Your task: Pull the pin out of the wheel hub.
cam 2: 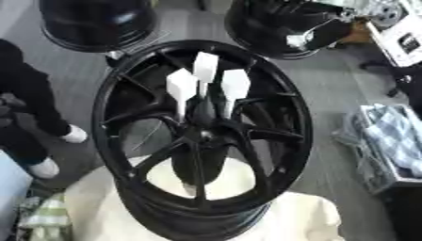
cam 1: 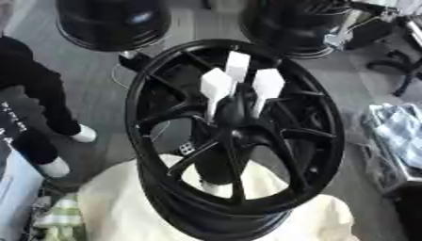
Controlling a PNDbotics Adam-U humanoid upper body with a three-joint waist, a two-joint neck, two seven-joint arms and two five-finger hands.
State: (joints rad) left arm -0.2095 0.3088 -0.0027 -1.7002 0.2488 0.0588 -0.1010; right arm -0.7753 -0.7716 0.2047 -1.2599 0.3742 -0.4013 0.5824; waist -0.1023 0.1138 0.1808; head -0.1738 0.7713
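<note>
Your wheel lay on a cream cloth, three white pins standing from its hub. The right robot hand showed near the upper right wheel, but its state couldn't be told; only the right eye showed a white box.

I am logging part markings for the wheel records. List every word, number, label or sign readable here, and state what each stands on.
No text can be read in either view.
The black wheel: no marking shows on its spokes or rim.
The three white pins in the hub: plain, no print.
A white sheet at the upper right bears a dark mark, too blurred to read.
The right robot hand is in view.
</note>
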